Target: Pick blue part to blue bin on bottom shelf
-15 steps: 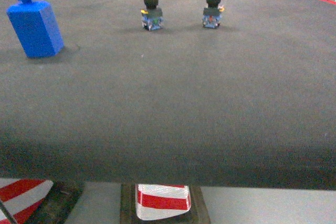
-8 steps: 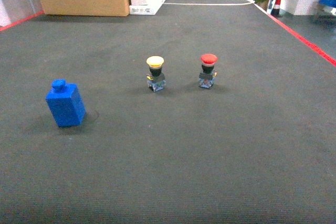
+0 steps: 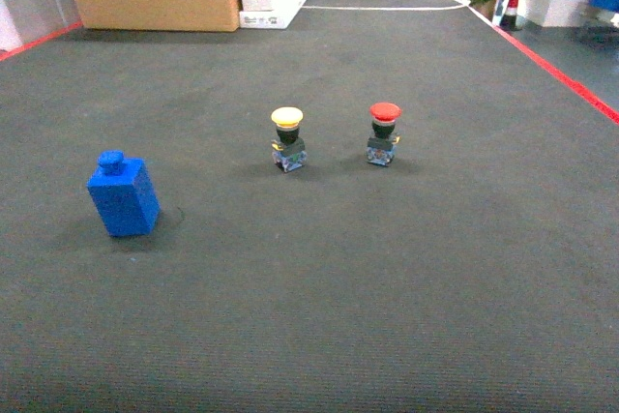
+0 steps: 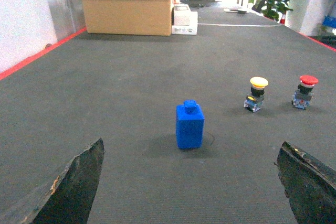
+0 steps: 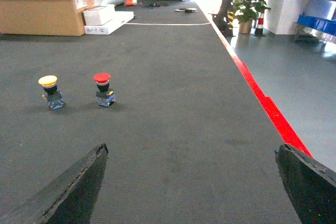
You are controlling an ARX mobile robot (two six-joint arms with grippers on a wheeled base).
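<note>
Holding both our left gripper (image 4: 191, 182) and right gripper (image 5: 191, 182) with jaws apart and empty, we see the blue part (image 3: 123, 193) upright on the dark mat (image 3: 387, 278), left of two pushbuttons.

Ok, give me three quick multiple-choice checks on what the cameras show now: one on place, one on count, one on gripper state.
1. In the head view, the blue part stands:
A. left of both push buttons
B. between them
C. right of both

2. How many push buttons are on the dark mat?
A. one
B. two
C. three

3. The left gripper is:
A. shut on the blue part
B. open, holding nothing
C. shut on a button

Answers: 1 A, it stands left of the yellow-capped button and the red-capped button. 2 B, only those two show. 3 B, its fingers stand wide apart, short of the part.
</note>
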